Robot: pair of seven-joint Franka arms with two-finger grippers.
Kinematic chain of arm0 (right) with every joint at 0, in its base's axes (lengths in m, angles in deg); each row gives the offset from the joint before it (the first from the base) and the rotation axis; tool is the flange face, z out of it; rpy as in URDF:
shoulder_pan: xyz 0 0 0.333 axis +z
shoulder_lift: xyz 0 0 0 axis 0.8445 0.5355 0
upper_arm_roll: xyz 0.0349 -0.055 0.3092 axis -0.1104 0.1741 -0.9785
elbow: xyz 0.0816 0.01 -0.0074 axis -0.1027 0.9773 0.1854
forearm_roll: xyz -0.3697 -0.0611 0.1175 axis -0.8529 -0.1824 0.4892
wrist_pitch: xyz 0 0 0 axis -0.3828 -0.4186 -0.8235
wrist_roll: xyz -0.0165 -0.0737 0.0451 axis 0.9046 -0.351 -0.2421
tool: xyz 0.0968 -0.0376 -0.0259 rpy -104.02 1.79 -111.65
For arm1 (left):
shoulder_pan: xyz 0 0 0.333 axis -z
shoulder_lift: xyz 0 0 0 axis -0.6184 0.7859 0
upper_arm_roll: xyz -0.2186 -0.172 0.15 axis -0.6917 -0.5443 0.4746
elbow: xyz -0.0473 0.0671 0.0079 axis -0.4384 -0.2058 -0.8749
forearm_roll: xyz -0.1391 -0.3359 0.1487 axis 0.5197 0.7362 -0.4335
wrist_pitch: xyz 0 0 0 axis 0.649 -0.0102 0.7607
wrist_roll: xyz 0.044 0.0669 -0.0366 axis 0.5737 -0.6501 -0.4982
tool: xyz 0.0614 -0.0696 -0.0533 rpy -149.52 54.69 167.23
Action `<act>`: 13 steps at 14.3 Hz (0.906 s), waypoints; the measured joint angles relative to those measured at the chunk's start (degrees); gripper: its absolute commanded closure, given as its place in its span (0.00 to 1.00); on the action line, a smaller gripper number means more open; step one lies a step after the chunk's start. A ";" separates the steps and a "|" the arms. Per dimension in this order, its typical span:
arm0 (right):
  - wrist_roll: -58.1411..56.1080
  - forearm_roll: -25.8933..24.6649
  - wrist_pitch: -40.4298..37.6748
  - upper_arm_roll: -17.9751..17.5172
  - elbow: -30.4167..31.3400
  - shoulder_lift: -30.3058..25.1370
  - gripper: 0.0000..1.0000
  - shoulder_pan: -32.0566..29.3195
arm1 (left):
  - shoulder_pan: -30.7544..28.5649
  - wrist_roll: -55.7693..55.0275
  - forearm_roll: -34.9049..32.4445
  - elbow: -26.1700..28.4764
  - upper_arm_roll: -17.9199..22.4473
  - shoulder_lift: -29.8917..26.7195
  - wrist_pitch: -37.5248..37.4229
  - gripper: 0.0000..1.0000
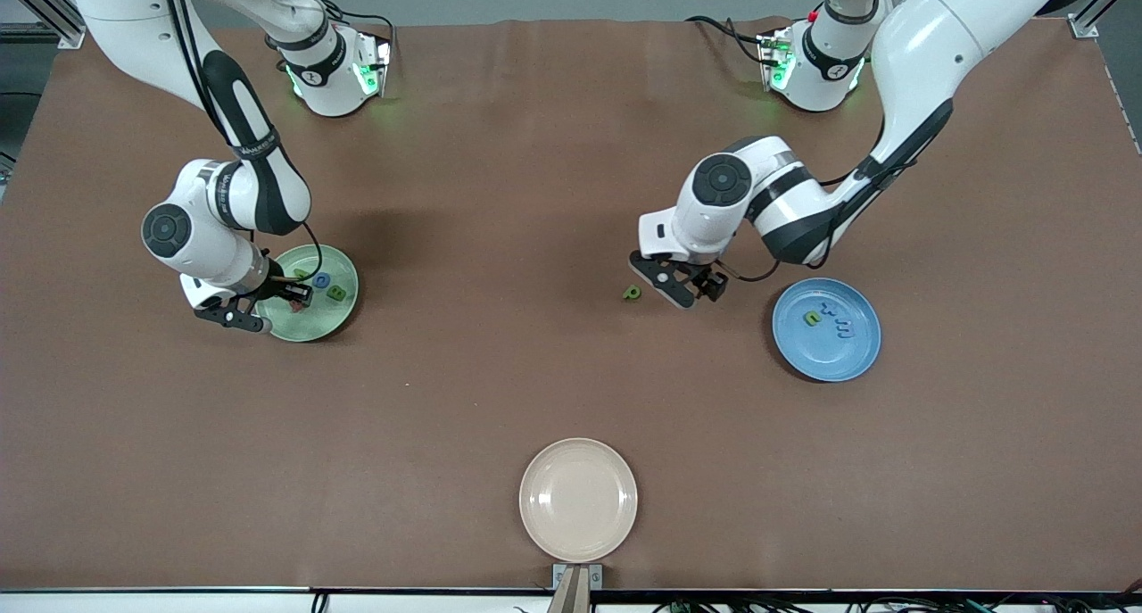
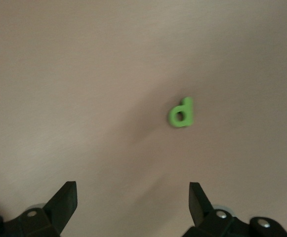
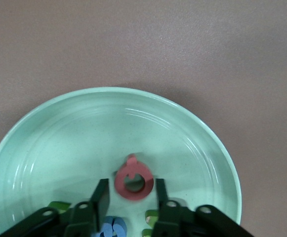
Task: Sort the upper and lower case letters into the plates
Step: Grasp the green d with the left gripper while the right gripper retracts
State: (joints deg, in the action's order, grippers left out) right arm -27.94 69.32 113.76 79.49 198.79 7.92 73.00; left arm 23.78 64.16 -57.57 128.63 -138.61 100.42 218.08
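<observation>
I have the left gripper (image 1: 675, 289) low over the bare table (image 1: 500, 194) at mid-table, its fingers (image 2: 64, 202) spread wide and holding nothing. The last loose letter, a green letter (image 1: 633, 292), lies flat on the table just beside that gripper, toward the right arm's end; in the left wrist view it sits ahead of the open fingers and off toward one fingertip rather than centred in the gap, with its stem as the long axis. I judge the next move to be a short shift to centre the gap over the letter, then a descent with the fingers set across the stem. The left arm is far nearer to this letter than the right. The table around the letter is bare, so the approach has open room on every side. The blue plate (image 1: 826, 329) lies near, toward the left arm's end and slightly nearer the front camera, and carries one green and some blue letters. The right gripper (image 1: 268, 308) is over the green plate (image 1: 350, 278), fingers narrowly parted to either side of the red letter (image 3: 134, 180), which lies flat on the plate; I judge it just released. Blue and green letters lie beside it. A cream plate (image 1: 578, 500) sits at the table edge nearest the front camera.
</observation>
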 measured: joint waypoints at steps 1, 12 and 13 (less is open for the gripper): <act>-0.05 0.00 0.00 0.00 -0.13 0.00 0.00 0.00 | 1.32 0.24 -0.06 -0.98 0.48 1.15 0.16 0.01; -7.33 -5.40 -38.02 1.24 -26.35 -2.37 0.00 -4.79 | 13.11 0.79 1.09 -7.59 10.17 6.50 4.56 0.14; -7.37 -5.84 -43.21 1.32 -30.71 -2.61 0.00 -5.16 | 13.14 0.85 1.08 -7.61 10.75 6.98 5.66 0.22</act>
State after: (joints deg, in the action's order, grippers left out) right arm -35.32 63.48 70.56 80.81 168.08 5.31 67.84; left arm 36.93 65.01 -56.49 121.02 -127.86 107.40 223.74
